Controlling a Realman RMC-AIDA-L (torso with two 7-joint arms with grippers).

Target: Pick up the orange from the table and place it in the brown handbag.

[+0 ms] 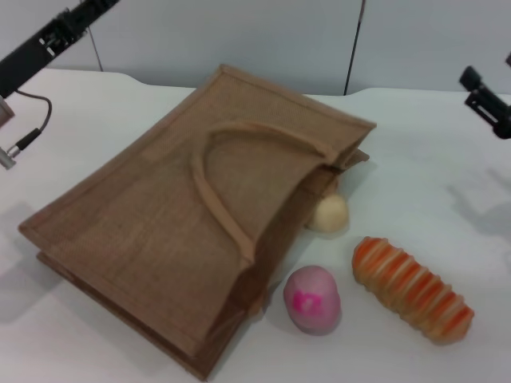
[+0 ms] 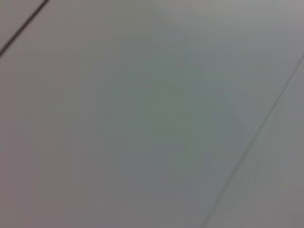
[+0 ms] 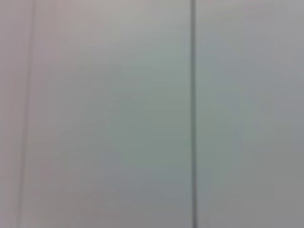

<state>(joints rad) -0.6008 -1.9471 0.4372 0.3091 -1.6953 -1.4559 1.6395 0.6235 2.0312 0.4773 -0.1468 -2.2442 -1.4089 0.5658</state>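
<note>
The brown handbag [image 1: 160,215] is tan-brown with a coarse woven texture, and its loop handle [image 1: 219,195] and edging are a slightly lighter tan; the table [image 1: 415,152] is plain white; the ball [image 1: 312,299] is pale pink with a brighter magenta mark on its top; the bread [image 1: 413,288] is banded in orange and cream across its ridges; a small round thing [image 1: 328,214] at the bag's mouth is pale cream; the wall behind is pale grey with thin dark seams; both wrist views show only flat grey crossed by thin dark lines.
</note>
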